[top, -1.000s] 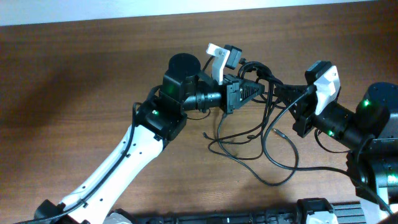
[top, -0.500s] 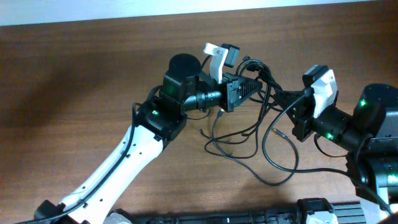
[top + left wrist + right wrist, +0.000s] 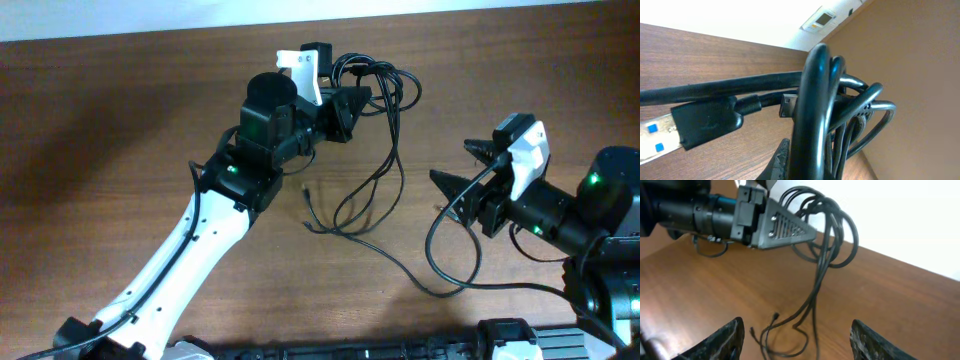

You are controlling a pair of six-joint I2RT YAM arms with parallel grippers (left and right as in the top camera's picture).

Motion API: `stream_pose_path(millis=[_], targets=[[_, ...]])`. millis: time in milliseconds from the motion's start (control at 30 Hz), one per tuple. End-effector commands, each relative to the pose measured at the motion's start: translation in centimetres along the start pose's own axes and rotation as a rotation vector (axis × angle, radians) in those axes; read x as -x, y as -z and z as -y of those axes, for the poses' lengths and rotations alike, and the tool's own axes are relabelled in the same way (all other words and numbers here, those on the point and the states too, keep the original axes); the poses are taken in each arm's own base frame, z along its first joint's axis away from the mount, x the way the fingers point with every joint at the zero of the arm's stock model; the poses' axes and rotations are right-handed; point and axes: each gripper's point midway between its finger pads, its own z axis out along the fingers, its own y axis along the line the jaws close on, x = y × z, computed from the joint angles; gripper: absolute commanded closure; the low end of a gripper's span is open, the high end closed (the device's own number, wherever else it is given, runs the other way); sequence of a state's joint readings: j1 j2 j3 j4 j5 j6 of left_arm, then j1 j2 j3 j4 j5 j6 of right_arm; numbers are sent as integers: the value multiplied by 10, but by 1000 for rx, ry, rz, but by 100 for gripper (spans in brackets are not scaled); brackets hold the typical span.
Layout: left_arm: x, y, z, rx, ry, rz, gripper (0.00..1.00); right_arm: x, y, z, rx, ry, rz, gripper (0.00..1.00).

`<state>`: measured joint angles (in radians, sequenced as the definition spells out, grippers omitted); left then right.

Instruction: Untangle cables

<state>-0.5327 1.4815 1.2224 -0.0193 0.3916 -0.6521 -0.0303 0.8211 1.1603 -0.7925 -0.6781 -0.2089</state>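
Observation:
The cables [image 3: 372,78] are a bunch of thin black cords, held up near the table's back edge by my left gripper [image 3: 347,104], which is shut on them. Several strands hang from the bunch down to loose loops on the wood [image 3: 352,215]. One long strand [image 3: 440,262] trails toward the right arm. In the left wrist view a thick black loop [image 3: 810,115] sits between the jaws, with a blue-tipped USB plug [image 3: 657,142] to its left. My right gripper [image 3: 452,163] stands open, apart from the cords, its fingertips [image 3: 727,340] wide with only strand ends [image 3: 775,330] on the table beyond.
The brown wooden table [image 3: 120,120] ends at a white wall at the back. A dark strip of equipment [image 3: 430,350] runs along the front edge. The right arm's base [image 3: 600,230] fills the right side.
My right gripper has let go of the cords and opened in place. My left gripper has carried the bunch back toward the wall and to the left, so the strands are drawn out farther.

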Motion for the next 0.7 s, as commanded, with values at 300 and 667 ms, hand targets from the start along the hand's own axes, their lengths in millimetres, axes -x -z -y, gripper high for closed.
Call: stream_pose_path(millis=[300, 667], targets=[[-50, -10, 75, -210, -58, -125, 100, 5, 6, 28, -167, 412, -35, 44], [-65, -11, 104, -282, -86, -141, 100, 1, 9, 41, -239, 462, -81, 67]])
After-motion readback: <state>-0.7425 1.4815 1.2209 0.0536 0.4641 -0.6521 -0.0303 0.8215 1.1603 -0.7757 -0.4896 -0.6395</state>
